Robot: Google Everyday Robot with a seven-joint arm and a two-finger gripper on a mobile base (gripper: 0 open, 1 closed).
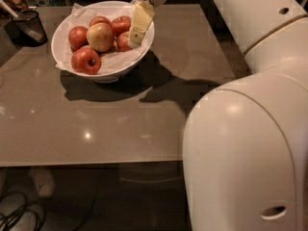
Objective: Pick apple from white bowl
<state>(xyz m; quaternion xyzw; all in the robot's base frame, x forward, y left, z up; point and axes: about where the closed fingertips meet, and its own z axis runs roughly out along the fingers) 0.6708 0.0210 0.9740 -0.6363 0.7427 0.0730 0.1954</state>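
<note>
The white bowl (65, 52), lined with crumpled white paper, stands at the table's far left. It holds several red apples and one larger yellow-green blushed apple (100, 36). A red apple with a dark stem hollow (86, 60) lies at the front. Plain red apples lie at the left (78, 36), at the back (121, 24) and at the right (123, 41). My gripper (135, 38) reaches down from the far side into the bowl's right part, right against the right-hand apple and partly hiding it.
A small dark mesh cup (29, 27) with utensils stands at the table's far left corner. The grey-brown table (120, 124) has its front edge near the bottom. My white arm (250, 129) fills the right side. Cables (19, 215) lie on the floor below.
</note>
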